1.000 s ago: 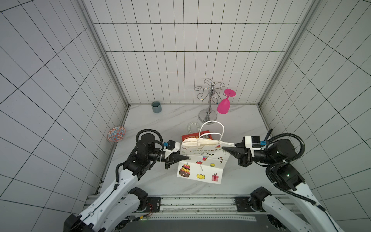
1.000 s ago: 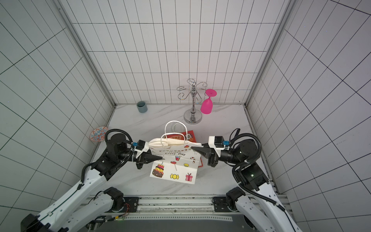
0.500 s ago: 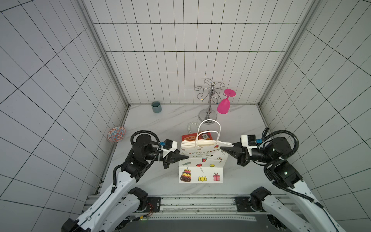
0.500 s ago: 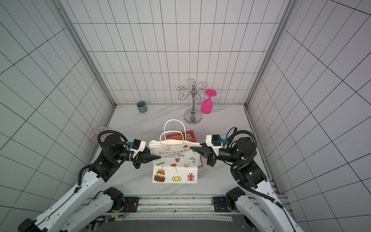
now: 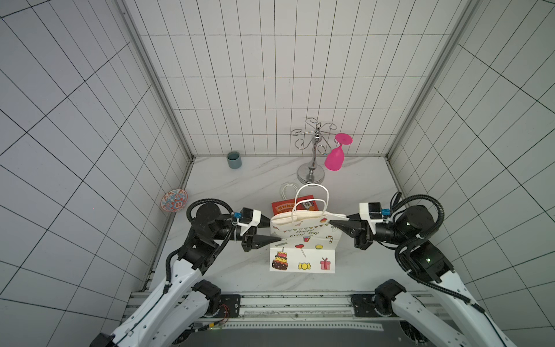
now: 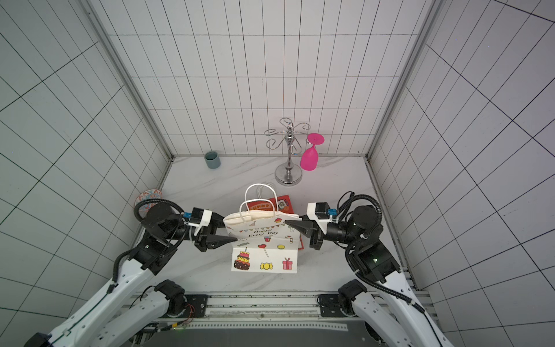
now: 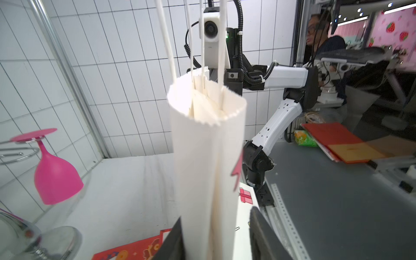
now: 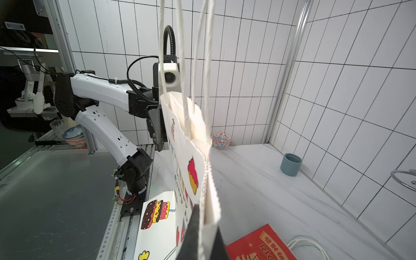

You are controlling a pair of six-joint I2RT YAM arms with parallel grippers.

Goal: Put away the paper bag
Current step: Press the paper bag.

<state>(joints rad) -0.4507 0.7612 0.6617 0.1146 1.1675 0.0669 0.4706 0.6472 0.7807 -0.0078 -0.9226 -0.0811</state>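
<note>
1. L arm comes in from the left side, elbow up, wrist roughly level. The left gripper (image 5: 274, 231) points inward at the side edge of the paper bag (image 5: 303, 237)
2. Left gripper jaws are apart, straddling that edge. In the left wrist view one finger (image 7: 173, 243) touches the paper and the other (image 7: 262, 234) stands off w/ a gap
3. R arm mirrors it from the right side. The right gripper (image 5: 332, 223) is pinched on the bag's opposite top corner, jaws together w/ paper between them
4. Bag is flattened, mouth up, handles standing, strung between both grippers over the table (image 5: 240, 186), mid-front. Its printed face is turned to the camera in both top views
5. Top views only: the whole layout. A red bag (image 5: 292, 205) lies flat just behind, a metal rack (image 5: 312, 150) w/ a pink glass (image 5: 335, 157) hangs at the back, a grey cup (image 5: 234, 159) sits by the back wall, a patterned bowl (image 5: 174, 200) by the left wall
6. Left wrist view only: the bag mouth is bowed into a narrow oval, and a person (image 7: 319, 38) is beyond the R arm
7. Right wrist view only: the clamped corner up close, w/ the cake print hanging below it
</note>
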